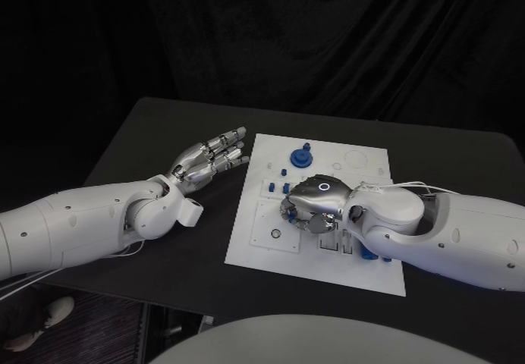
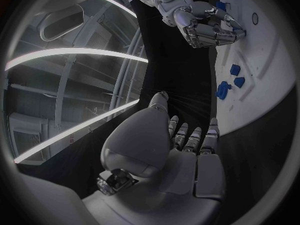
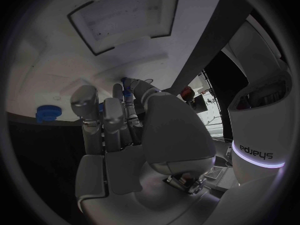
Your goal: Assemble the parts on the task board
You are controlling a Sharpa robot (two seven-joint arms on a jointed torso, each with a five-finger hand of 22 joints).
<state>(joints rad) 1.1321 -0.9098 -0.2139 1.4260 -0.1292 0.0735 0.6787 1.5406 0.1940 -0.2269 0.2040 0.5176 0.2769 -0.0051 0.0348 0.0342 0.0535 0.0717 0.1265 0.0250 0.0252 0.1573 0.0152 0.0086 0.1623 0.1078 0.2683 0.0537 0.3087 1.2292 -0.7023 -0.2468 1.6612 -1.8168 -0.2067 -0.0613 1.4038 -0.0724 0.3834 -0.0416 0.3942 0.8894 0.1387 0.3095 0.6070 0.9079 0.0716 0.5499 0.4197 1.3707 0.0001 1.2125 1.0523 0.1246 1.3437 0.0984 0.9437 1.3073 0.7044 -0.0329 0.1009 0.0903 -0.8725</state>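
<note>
The white task board [image 1: 361,163] lies in the middle of the black table. My right hand [image 1: 314,203] is over the board's near middle, its fingers pointing down onto the plate. A small blue part [image 3: 127,86] sits pinched between the thumb and the fingertips [image 3: 119,92] of my right hand [image 3: 134,135]. A round blue part [image 1: 301,157] [image 3: 47,113] stands at the board's far left. Small blue parts [image 1: 280,185] lie just beyond the right hand, and more blue parts [image 1: 368,256] lie under its wrist. My left hand [image 1: 210,160] [image 2: 187,145] hovers flat and empty, left of the board.
Bare black table [image 1: 164,129] lies left of the board, under my left forearm. In the left wrist view, my right hand [image 2: 206,27] works at the board, and three blue parts [image 2: 230,81] sit near the board's edge [image 2: 219,115].
</note>
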